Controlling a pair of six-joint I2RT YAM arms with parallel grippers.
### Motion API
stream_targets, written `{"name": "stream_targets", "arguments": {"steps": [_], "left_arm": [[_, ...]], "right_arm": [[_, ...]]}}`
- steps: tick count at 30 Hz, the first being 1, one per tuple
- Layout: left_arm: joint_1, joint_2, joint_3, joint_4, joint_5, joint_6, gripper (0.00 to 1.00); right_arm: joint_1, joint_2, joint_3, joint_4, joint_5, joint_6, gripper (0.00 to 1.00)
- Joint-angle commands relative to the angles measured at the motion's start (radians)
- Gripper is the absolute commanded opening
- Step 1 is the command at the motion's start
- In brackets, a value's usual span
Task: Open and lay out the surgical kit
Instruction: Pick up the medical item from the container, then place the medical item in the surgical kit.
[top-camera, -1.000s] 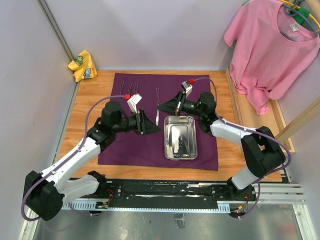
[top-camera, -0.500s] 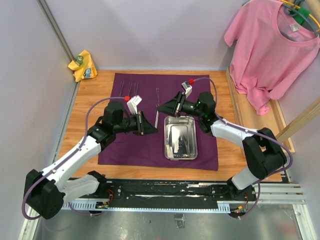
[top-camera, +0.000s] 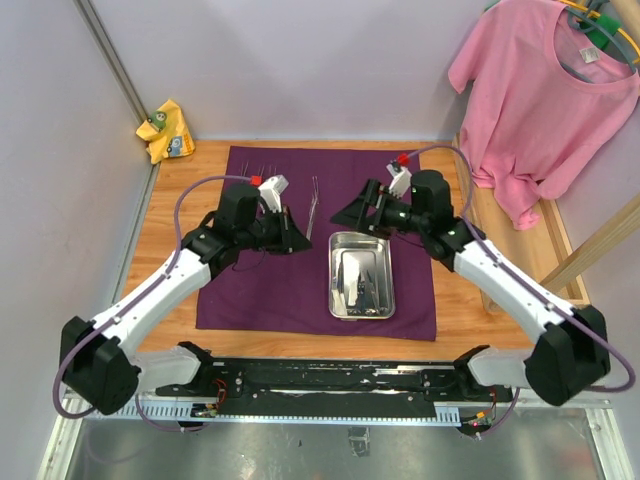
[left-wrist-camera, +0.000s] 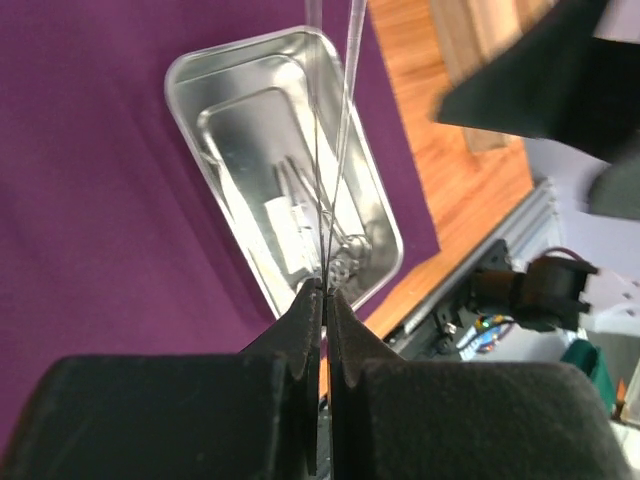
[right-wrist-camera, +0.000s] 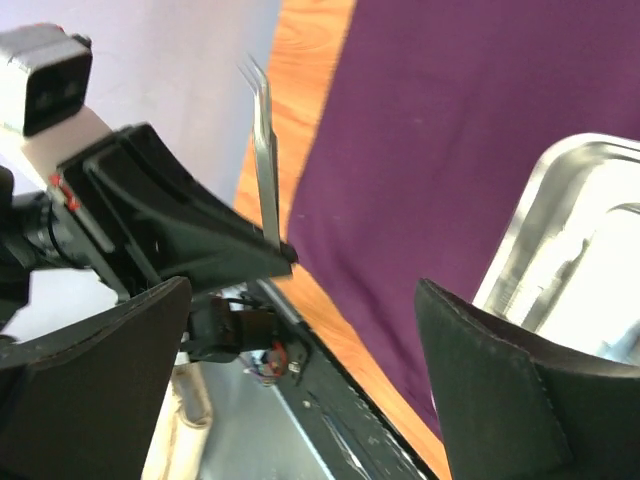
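The dark purple cloth lies spread flat on the wooden table. On its right part stands the steel tray, with slim instruments and a white gauze piece inside; the tray lies in the middle of the left wrist view. My left gripper is shut on slim metal forceps, which stick out beyond the tips, lifted off the cloth. My right gripper stands open and empty just to the right of them, and its camera sees the forceps. Several thin instruments lie along the cloth's far edge.
A pink T-shirt hangs at the back right. A yellow rag sits in the back left corner. A wooden slat leans at the right. The black base rail runs along the near edge.
My right gripper has opened, let go of the forceps and drawn back to the right. My left gripper has shut on the forceps and carried them a little farther back.
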Motion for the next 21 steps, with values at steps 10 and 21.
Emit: {"name": "stream_targets", "arguments": {"steps": [10, 21], "left_arm": [[-0.007, 0.198, 0.121, -0.114, -0.292, 0.091, 0.00], [-0.008, 0.327, 0.211, -0.126, -0.405, 0.108, 0.00]], "right_arm": [[-0.065, -0.365, -0.035, -0.632, 0.400, -0.392, 0.98], [-0.065, -0.396, -0.069, -0.666, 0.449, -0.436, 0.98]]}}
